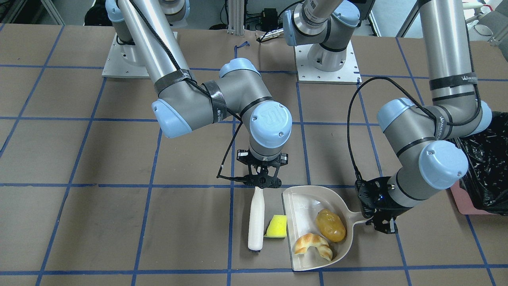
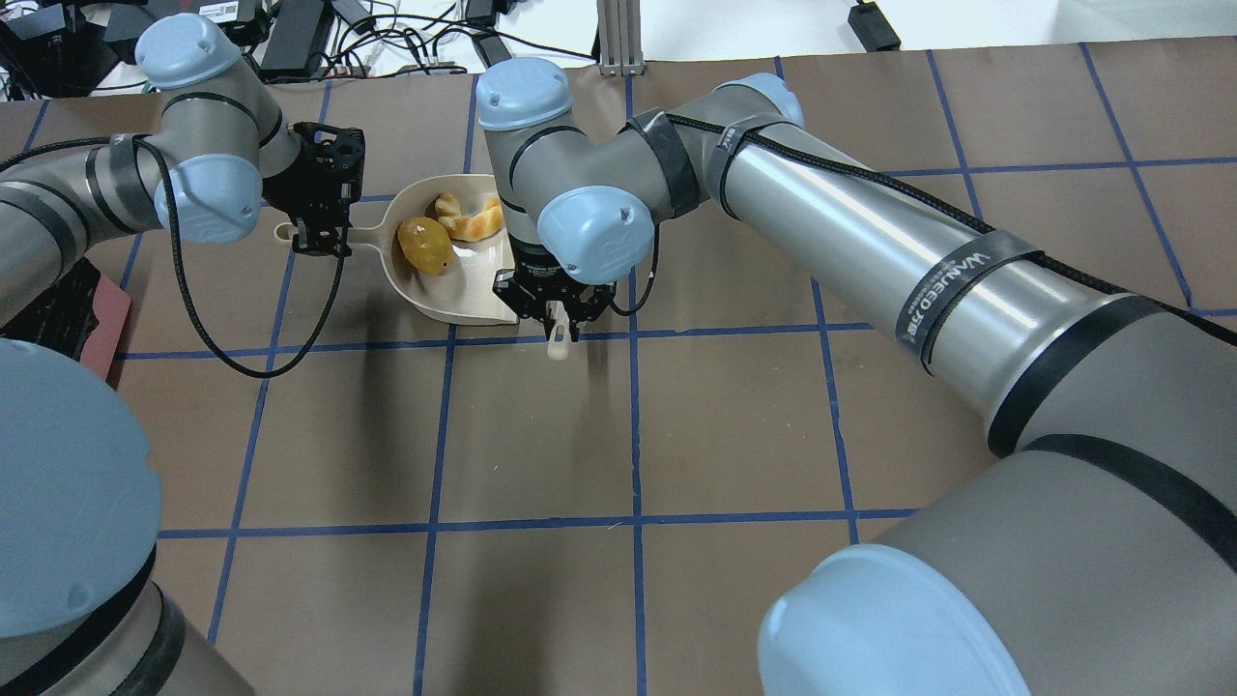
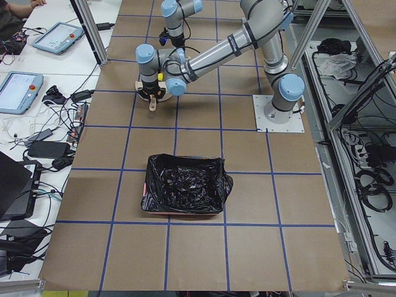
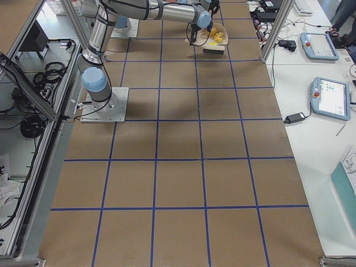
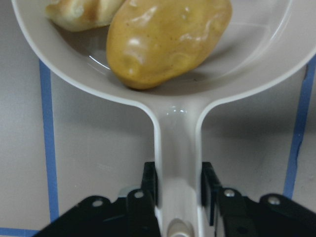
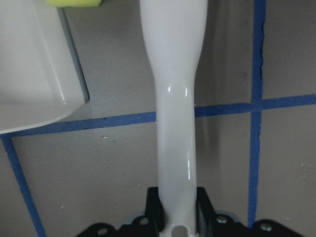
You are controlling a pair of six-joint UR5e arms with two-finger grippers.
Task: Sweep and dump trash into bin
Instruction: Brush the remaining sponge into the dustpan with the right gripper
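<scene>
The croissant and the potato-shaped lump lie in the cream dustpan. The sponge lies on the table between the brush and the dustpan's open edge. My left gripper is shut on the dustpan handle. My right gripper is shut on the cream brush handle, the brush head down on the table. The pink bin with black bag stands at the right edge of the front-facing view, and shows whole in the exterior left view.
The table is brown with a blue tape grid. Both arm bases stand at the robot's side of the table. Tablets and cables lie on the white side benches.
</scene>
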